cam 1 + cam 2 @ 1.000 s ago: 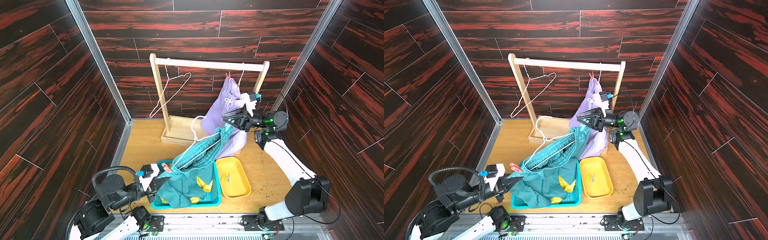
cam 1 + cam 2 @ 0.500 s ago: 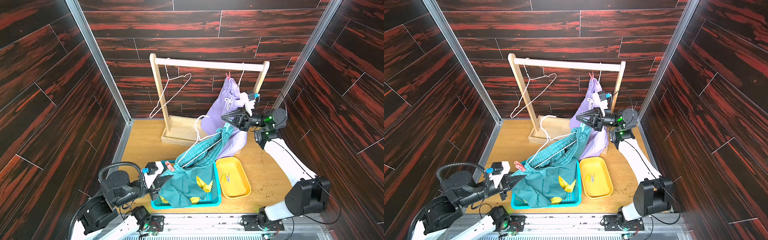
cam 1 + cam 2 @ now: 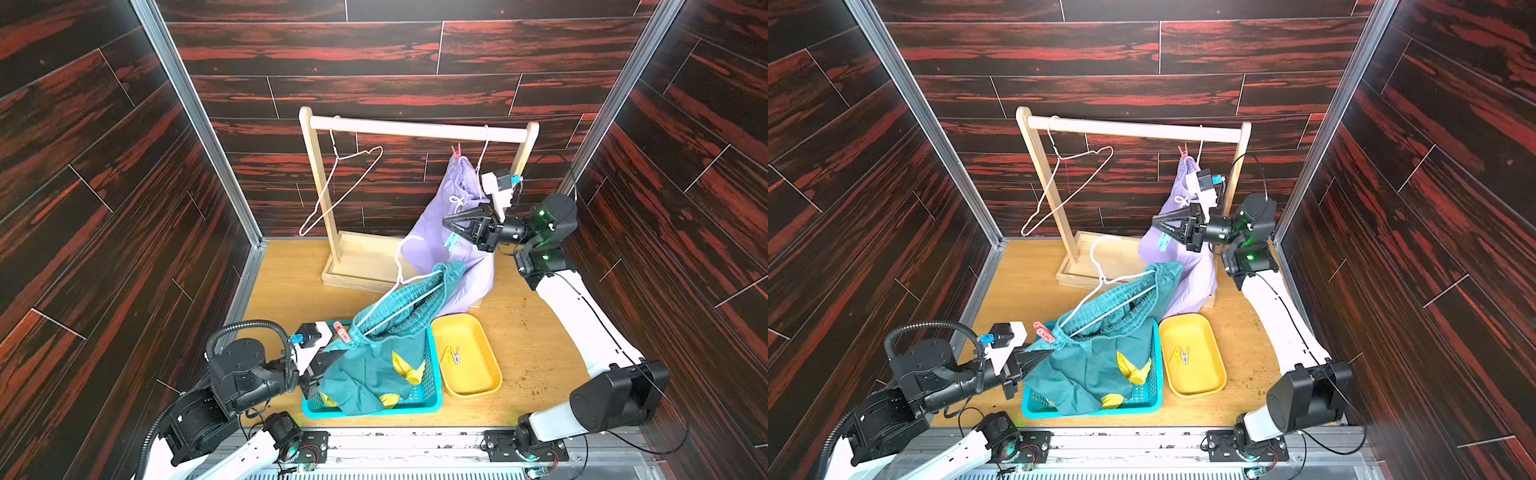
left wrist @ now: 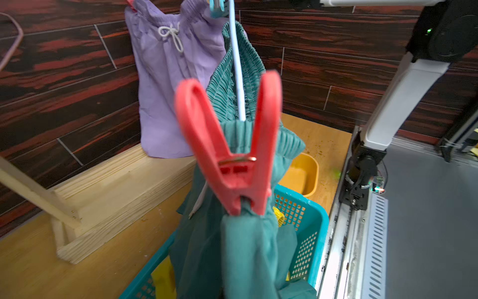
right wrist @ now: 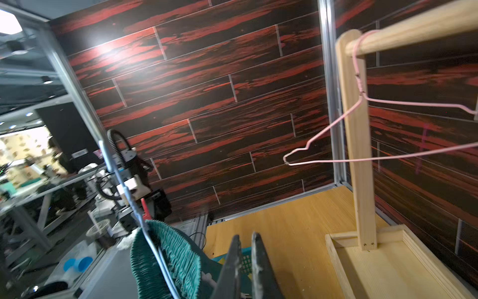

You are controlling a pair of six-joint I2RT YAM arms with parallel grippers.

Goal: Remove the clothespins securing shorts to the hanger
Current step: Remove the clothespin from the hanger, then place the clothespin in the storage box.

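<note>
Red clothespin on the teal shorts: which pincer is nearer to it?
Left. The left pincer grips the teal shorts right beside the red clothespin; the right pincer is far off by the lavender shorts.

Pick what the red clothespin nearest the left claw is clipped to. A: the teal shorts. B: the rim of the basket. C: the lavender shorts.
A: in the left wrist view the red clothespin pinches the bunched waistband of the teal shorts.
</note>
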